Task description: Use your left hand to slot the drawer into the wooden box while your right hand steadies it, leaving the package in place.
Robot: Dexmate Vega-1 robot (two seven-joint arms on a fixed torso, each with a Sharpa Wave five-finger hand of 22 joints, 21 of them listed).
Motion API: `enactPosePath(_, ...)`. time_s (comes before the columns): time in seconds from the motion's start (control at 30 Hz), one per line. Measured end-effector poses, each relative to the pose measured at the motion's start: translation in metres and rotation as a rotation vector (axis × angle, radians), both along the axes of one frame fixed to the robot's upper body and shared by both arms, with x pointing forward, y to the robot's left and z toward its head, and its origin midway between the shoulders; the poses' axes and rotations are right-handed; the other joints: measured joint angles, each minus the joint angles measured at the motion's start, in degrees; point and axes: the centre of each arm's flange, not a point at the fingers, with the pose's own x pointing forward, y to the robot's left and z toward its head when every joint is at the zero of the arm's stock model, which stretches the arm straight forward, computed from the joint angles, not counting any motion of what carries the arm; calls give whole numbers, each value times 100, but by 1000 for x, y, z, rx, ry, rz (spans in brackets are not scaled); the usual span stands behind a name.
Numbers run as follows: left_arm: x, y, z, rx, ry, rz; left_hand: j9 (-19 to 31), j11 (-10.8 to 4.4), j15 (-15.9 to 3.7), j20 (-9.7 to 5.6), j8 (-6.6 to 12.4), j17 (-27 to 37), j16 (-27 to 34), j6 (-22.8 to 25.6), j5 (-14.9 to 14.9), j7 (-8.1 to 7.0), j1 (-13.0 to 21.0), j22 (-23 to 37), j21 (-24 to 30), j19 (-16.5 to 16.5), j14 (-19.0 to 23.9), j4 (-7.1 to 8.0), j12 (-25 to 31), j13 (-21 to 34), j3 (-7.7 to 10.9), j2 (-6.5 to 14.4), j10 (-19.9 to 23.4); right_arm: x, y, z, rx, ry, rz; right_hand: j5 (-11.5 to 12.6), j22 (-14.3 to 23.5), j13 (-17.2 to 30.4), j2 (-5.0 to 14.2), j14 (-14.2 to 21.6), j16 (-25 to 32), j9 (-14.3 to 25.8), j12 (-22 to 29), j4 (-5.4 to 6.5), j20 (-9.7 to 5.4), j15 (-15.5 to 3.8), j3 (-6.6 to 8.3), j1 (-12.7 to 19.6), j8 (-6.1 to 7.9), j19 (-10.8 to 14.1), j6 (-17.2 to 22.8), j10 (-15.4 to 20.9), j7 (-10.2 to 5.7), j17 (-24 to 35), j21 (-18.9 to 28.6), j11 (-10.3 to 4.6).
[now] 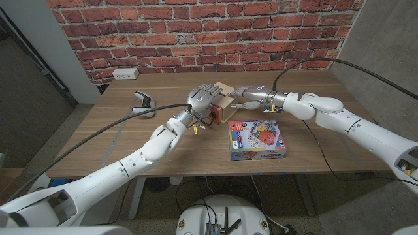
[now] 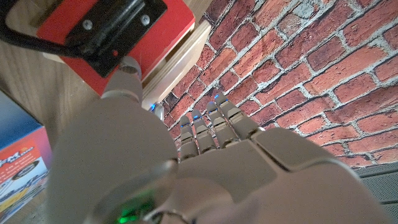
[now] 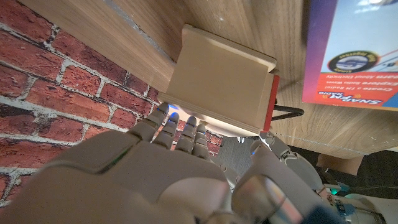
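At mid-table, our left hand [image 1: 202, 99] presses the red drawer [image 1: 213, 115] into the box [image 1: 225, 104] with fingers together; our right hand [image 1: 247, 95] rests fingers on the box, package [image 1: 257, 141] nearby.

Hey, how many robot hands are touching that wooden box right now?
2. The left robot hand presses the box's red drawer front with a fingertip; the right robot hand rests on its top.
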Motion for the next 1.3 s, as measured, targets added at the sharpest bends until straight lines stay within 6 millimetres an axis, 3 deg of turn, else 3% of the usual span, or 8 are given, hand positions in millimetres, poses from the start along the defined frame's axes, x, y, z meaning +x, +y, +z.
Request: enactPosePath(1.3, 17, -9, 6, 3, -23, -31, -1, -31, 1, -1, 45, 0, 0, 91, 0, -33, 23, 0, 0, 0, 60, -31, 0, 0, 30, 23, 91, -1, 0, 1, 3, -6, -5, 0, -21, 0, 0, 0, 0, 0, 0, -5, 0, 0, 40, 0, 0, 0, 0, 11, 0, -1, 0, 11)
